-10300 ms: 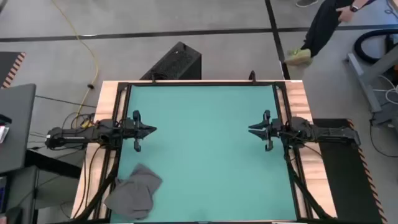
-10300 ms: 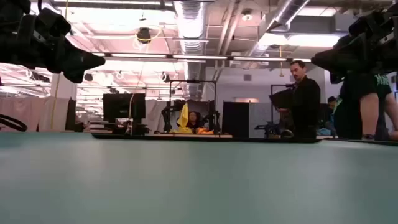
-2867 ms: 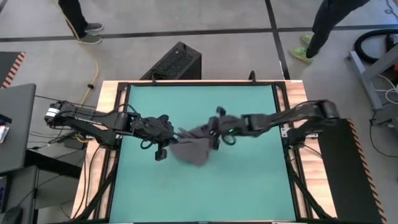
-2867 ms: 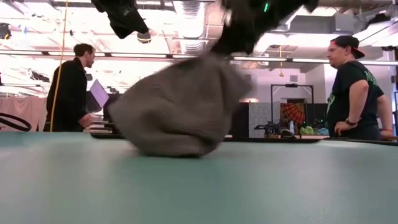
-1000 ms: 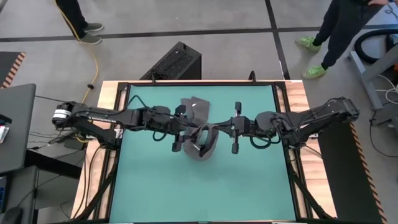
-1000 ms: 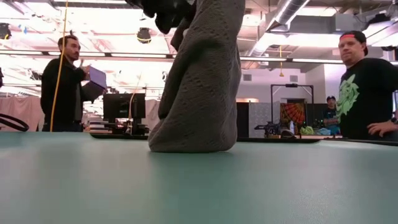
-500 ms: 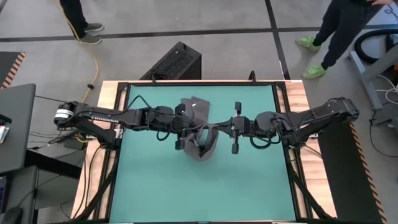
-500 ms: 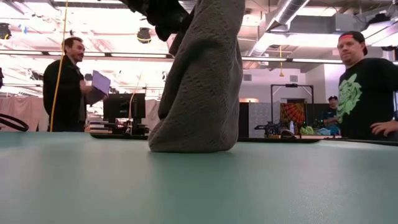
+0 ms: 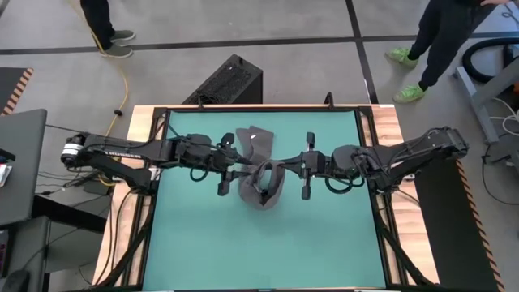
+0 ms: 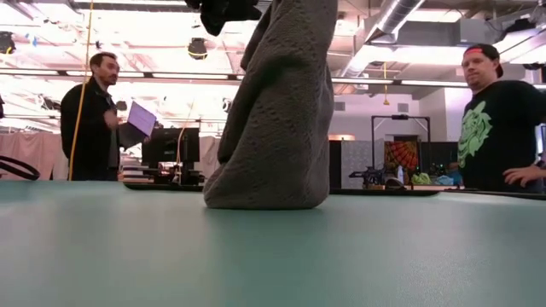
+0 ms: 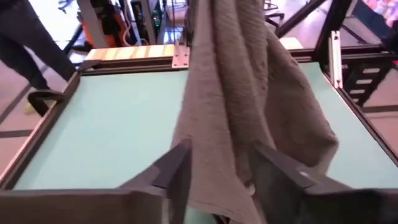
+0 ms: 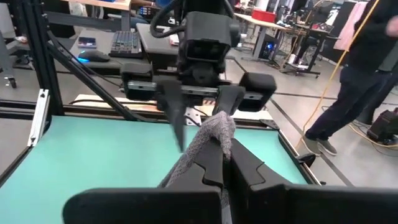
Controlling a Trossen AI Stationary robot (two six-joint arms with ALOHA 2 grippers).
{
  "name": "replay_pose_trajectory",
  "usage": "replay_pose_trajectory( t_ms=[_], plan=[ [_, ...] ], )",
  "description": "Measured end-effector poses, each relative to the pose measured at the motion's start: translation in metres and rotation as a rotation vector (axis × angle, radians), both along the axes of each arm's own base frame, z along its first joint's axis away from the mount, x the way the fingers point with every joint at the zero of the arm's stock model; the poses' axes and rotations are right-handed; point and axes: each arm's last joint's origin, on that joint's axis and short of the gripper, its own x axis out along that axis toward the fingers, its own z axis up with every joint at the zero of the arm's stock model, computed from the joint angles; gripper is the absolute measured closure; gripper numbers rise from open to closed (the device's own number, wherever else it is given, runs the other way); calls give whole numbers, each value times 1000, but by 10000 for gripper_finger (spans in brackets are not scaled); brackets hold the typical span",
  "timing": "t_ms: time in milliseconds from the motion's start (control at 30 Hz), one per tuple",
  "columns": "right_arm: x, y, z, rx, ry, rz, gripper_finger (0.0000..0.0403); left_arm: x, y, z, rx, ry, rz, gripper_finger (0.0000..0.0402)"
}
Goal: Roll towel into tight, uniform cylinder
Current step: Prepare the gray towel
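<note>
Backed leftward, left hand (image 9: 235,173) gapes beside the towel (image 9: 261,180) pinched aloft by right hand (image 12: 219,163).

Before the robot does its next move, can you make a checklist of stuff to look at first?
1. Right claw pinching the towel: ok, shut on its top.
2. Left claw open: ok, fingers either side of the hanging cloth.
3. Towel's bottom touching the teal mat: ok.
4. Towel flat, ready to roll: not ok, it hangs bunched.
5. White tag findable: cannot tell.
6. People away from the arms: ok, beyond the table.
</note>
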Motion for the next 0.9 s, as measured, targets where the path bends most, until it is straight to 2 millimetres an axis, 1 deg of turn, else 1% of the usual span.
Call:
replay_pose_trajectory(
  t_ms=[167,233,300,467,667,800,900],
  plan=[
    [2,0,-3,-9,13,-39,385,3,-7,6,-3,-74,-20,162],
    [4,0,-5,-17,28,-39,385,3,-8,10,9,-107,21,143],
    [7,-1,-6,-16,22,-45,385,3,-7,11,16,-116,79,133],
    [7,-3,-5,-17,15,-51,385,4,-7,7,-15,-86,95,127],
    [8,-3,-3,-34,-4,-49,385,9,-6,4,-8,-96,122,127],
    [8,-3,-3,-36,-3,-49,385,14,-7,-4,2,-61,134,127],
    [8,-3,-3,-35,-4,-47,385,16,-5,-5,25,-57,167,127]
  ],
)
